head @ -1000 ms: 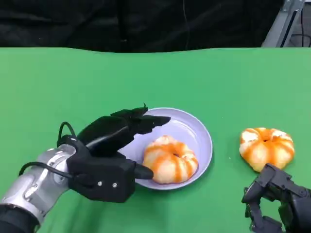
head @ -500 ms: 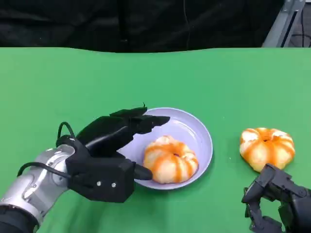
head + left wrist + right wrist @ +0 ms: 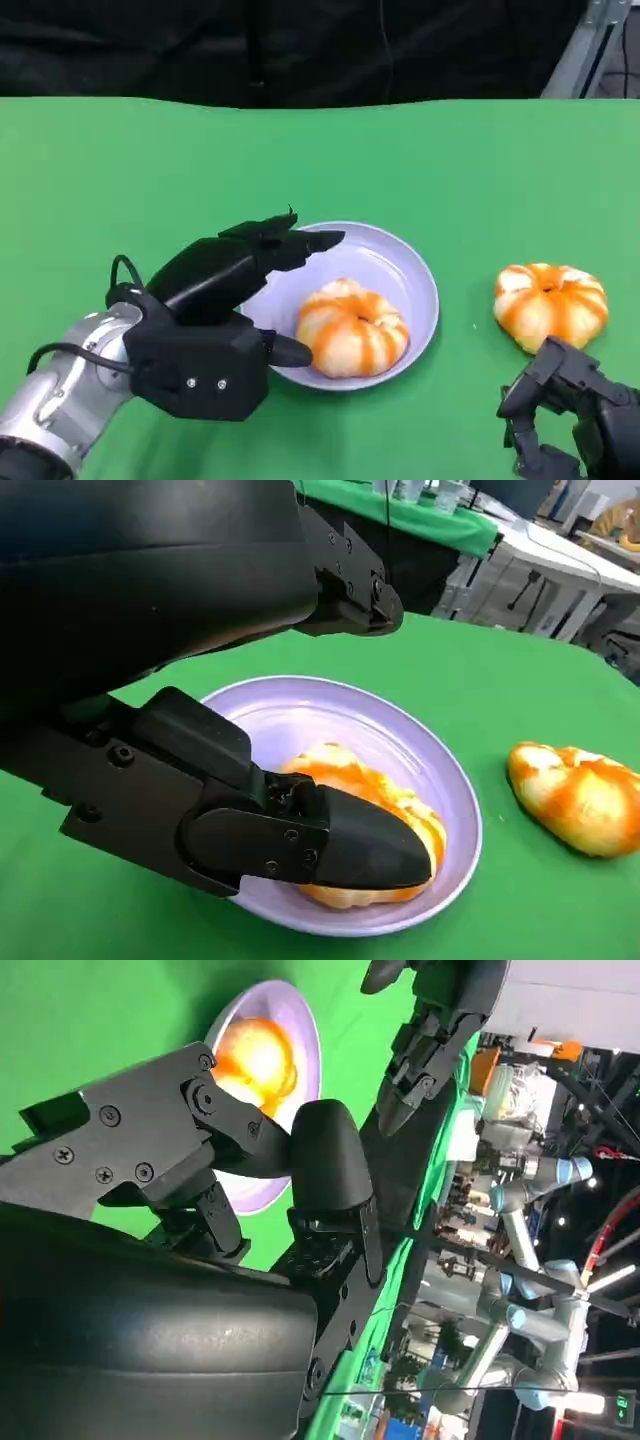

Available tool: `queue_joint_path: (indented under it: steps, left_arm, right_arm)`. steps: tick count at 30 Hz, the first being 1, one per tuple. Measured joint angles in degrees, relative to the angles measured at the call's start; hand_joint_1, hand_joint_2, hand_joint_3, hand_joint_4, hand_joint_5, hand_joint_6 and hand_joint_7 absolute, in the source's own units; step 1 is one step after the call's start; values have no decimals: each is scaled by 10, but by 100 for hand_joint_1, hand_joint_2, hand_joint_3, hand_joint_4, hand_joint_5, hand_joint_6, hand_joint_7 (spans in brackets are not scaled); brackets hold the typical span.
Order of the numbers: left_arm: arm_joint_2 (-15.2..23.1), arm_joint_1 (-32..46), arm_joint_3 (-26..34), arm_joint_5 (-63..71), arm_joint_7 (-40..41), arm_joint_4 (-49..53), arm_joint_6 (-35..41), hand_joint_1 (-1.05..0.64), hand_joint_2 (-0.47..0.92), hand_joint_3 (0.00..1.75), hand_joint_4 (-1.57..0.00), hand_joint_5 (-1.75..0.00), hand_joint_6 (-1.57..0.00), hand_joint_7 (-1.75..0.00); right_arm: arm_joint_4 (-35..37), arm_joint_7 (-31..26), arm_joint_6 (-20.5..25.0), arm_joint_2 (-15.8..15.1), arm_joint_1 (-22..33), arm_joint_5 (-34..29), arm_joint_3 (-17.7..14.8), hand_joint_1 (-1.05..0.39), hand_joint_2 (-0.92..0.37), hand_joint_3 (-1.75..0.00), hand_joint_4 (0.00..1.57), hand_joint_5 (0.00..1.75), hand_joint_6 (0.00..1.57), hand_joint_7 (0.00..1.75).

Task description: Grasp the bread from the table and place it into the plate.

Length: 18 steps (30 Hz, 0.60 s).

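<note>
A lavender plate [image 3: 412, 262] sits mid-table with an orange-striped bread [image 3: 350, 331] lying in its near half. My left hand [image 3: 205, 322] reaches over the plate's left rim, fingers spread above the plate and the thumb tip close beside the bread, gripping nothing. The left wrist view shows the same bread [image 3: 400, 802] behind my thumb [image 3: 335, 842], inside the plate [image 3: 452, 780]. A second bread [image 3: 548, 303] lies on the green cloth to the right. Just in front of it, my right hand [image 3: 568, 420] hovers above the table with its fingers curled in and nothing in them.
Green cloth [image 3: 300, 160] covers the table up to a dark backdrop. The second bread [image 3: 580, 795] lies apart from the plate. A metal stand leg [image 3: 580, 50] rises at the far right corner.
My left hand has drawn back a little toward the lower left, away from the bread in the plate. The breads, the plate and the right hand have not moved.
</note>
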Motion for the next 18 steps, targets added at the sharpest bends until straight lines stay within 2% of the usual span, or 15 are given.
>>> queue_joint_path:
  steps: [11, 17, 18]
  left_arm:
    - [7, 11, 11, 0, 0, -18, 3, -104, 92, 38, -9, -4, -28, -2]
    - [8, 52, 37, -45, -20, -75, 23, -103, 92, 37, -12, -5, -31, -2]
    - [9, 55, 37, -46, -22, -78, 26, -81, 91, 24, -36, -13, -45, -6]
  right_arm:
    - [1, 0, 0, 0, 0, 0, 0, -14, -68, -91, 81, 175, 67, 165]
    - [3, 0, -3, 0, -2, 1, 1, -14, -68, -91, 82, 175, 67, 165]
    - [3, 0, -4, 0, -2, 1, 1, -14, -68, -92, 82, 175, 67, 165]
